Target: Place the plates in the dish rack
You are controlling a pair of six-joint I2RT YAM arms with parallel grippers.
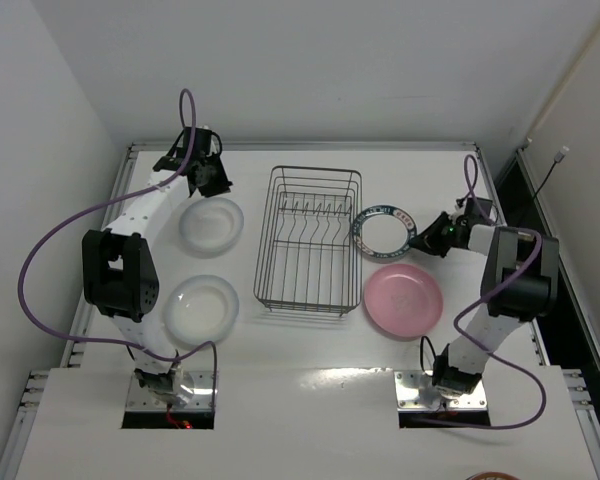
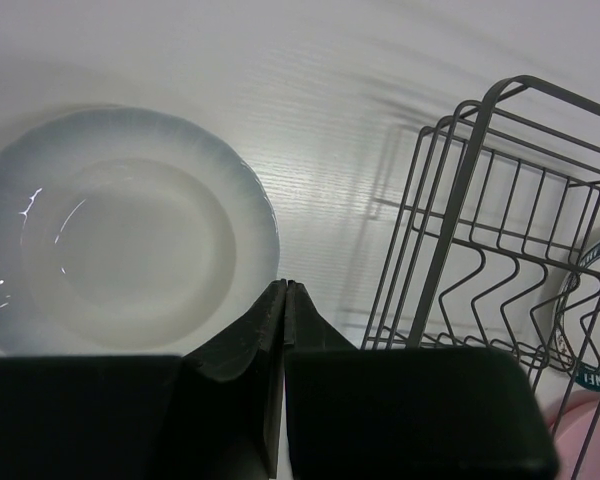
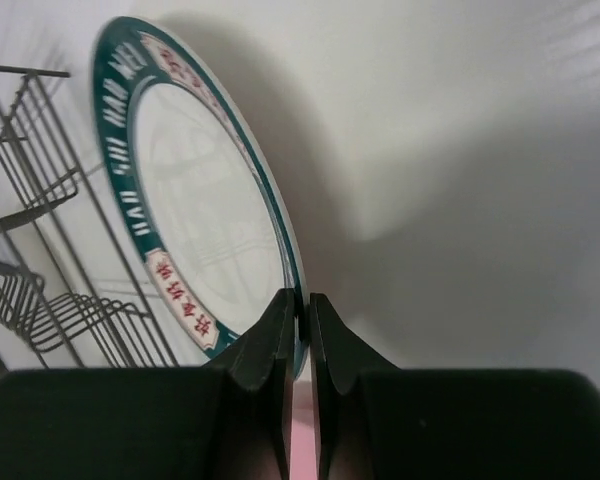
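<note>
The wire dish rack [image 1: 309, 240] stands empty mid-table; it also shows in the left wrist view [image 2: 500, 250]. Two translucent whitish plates lie left of it, one far [image 1: 210, 224] and one near [image 1: 199, 306]. The far one fills the left half of the left wrist view [image 2: 120, 230]. The pink plate [image 1: 403, 299] lies right of the rack. My right gripper [image 1: 427, 236] is shut on the edge of the green-rimmed plate [image 1: 382, 230] [image 3: 195, 190], which it holds tilted beside the rack. My left gripper [image 1: 208, 183] is shut and empty above the far whitish plate's back rim.
Raised table edges run along the back and sides [image 1: 310, 146]. Purple cables [image 1: 40, 250] loop from both arms. The right arm's elbow [image 1: 520, 270] stands beside the pink plate.
</note>
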